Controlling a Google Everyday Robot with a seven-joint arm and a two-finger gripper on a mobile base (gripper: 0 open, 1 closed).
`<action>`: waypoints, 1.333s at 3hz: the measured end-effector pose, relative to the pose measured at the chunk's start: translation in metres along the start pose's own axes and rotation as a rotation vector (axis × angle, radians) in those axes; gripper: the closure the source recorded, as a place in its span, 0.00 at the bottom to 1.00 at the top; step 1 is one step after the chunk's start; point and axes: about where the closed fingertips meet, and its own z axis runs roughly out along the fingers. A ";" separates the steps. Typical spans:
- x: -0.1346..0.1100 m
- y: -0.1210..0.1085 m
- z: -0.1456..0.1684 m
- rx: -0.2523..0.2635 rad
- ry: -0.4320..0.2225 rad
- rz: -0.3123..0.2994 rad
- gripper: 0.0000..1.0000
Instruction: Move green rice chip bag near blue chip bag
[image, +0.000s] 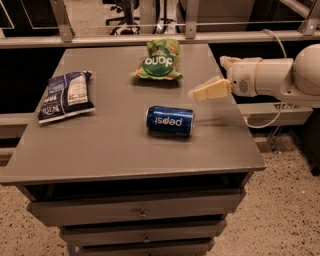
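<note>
Green and crinkly, the green rice chip bag is lying near the far edge of a grey table, a little right of the middle. Its round dark-green logo is facing up, with white lettering showing upside down from this view and orange-tan chip pictures along its top. Nothing is touching it.

Well apart to the left, the blue chip bag is lying flat near the table's left edge, its white label panels facing up. A blue Pepsi can is lying on its side nearer the front than the two bags and just right of centre, apart from both.

To the right of the green bag, the tan gripper is hanging in the air over the table's right side, pointing left toward the middle. It is near the green bag but not touching it, and it is sitting above and to the right of the can. Nothing is showing in its grasp; how far open it is cannot be told. A white arm is reaching in from the right edge behind it.

Below the tabletop, grey drawers are stacked. A metal railing is running behind the table, and speckled floor is showing at the right.
</note>
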 end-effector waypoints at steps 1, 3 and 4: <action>0.007 -0.015 0.023 0.051 0.022 -0.002 0.00; 0.013 -0.048 0.076 0.168 0.073 0.084 0.00; 0.002 -0.044 0.101 0.132 0.061 0.078 0.00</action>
